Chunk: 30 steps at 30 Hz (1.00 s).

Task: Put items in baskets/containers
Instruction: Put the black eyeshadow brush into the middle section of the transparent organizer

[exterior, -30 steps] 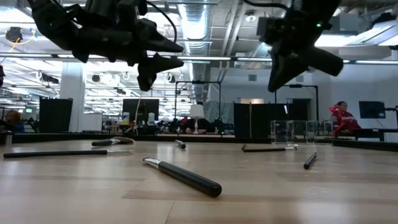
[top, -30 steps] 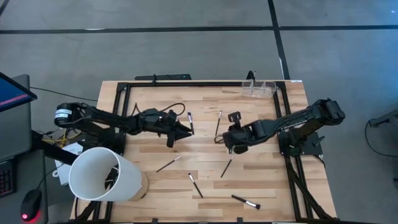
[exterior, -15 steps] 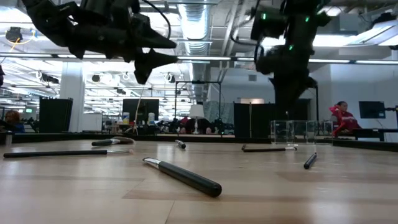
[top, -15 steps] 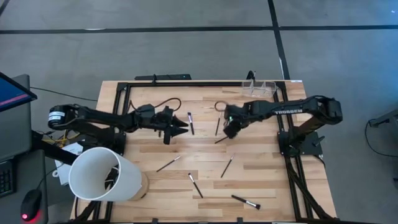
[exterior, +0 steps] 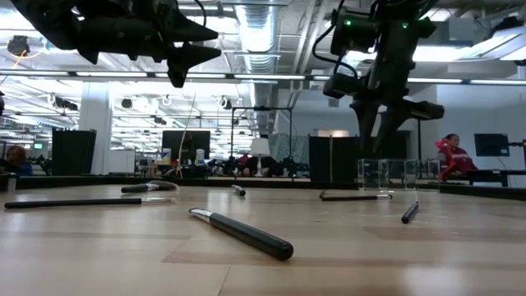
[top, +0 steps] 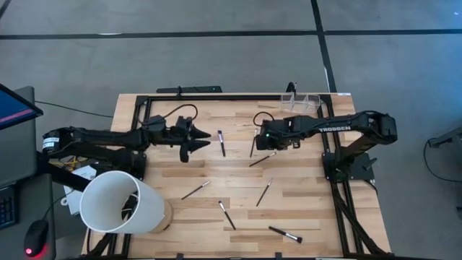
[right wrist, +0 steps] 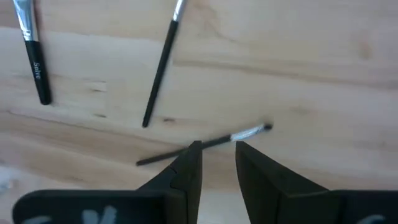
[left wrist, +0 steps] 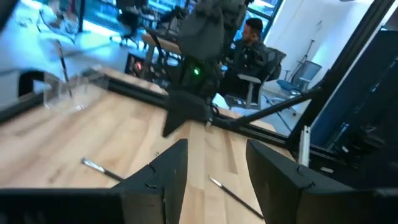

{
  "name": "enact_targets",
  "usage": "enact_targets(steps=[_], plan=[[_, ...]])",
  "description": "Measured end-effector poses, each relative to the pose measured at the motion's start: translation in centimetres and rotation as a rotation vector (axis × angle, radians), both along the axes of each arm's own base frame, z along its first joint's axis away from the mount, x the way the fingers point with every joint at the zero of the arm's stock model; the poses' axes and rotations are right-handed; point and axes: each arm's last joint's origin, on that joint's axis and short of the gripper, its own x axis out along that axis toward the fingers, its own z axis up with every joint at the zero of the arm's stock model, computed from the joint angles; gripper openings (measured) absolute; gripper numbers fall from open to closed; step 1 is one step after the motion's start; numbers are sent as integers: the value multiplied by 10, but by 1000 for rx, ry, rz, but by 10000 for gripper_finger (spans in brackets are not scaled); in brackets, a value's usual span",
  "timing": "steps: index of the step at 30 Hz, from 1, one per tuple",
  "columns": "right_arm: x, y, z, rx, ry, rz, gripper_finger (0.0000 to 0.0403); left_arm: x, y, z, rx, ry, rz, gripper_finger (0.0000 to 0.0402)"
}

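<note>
open-plan lab: exposed ceiling ducts (exterior: 263, 25), monitors (exterior: 185, 146), seated person (left wrist: 252, 46)

the clear holder (top: 300, 102) sits at the table's (top: 310, 202) far right edge. the white tub (top: 119, 201) lies at the near left corner. makeup brushes (top: 221, 143) lie scattered across the middle and near side, well apart from the holder.

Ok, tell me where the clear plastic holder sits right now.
In the high view the clear plastic holder stands at the table's far edge, right of centre, just beyond the right end effector and apart from the brushes.
</note>
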Motion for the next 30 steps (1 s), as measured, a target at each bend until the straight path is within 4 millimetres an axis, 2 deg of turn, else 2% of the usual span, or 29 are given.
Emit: enact_targets(steps=[4,8,12,18,24,28,30], plan=[[4,7,-6,27,16,-97,85,-3,6,2,38,-12,26,160],[12,14,-23,65,67,-156,88,-7,14,6,46,-32,39,160],[23,21,-38,92,107,-144,98,-10,20,11,43,-52,-18,160],[38,30,-39,51,104,-106,109,-15,26,18,58,-75,-82,160],[51,16,-28,-35,21,-135,113,-20,30,30,76,-117,-127,160],[58,-6,-23,-102,-46,-150,113,-23,31,32,81,-125,-141,160],[63,-19,-27,-120,-74,-152,113,-25,30,32,78,-119,-150,160]])
